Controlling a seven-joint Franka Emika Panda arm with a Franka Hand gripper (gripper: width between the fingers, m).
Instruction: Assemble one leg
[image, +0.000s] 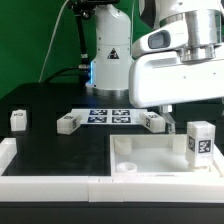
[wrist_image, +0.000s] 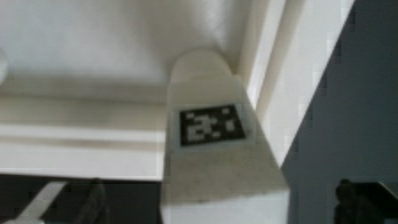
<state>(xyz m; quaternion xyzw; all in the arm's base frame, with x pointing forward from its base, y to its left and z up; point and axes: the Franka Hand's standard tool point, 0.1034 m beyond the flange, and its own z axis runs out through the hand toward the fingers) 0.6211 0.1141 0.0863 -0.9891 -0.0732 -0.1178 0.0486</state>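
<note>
A white leg (image: 200, 141) with a black-and-white tag stands upright at the corner of the large white panel (image: 150, 158) on the exterior view's right. The robot's white hand (image: 182, 72) hangs just above it, and its fingertips are mostly hidden there. In the wrist view the same leg (wrist_image: 217, 130) runs between my gripper's (wrist_image: 217, 202) two dark fingers (wrist_image: 71, 200). The jaws stand apart from it on both sides, so the gripper is open around the leg. Three more legs lie loose on the table: one (image: 18, 119), one (image: 67, 123) and one (image: 152, 121).
The marker board (image: 110, 114) lies flat behind the loose legs. A white raised border (image: 40, 182) runs along the front of the black table. The robot's base (image: 108, 60) stands at the back.
</note>
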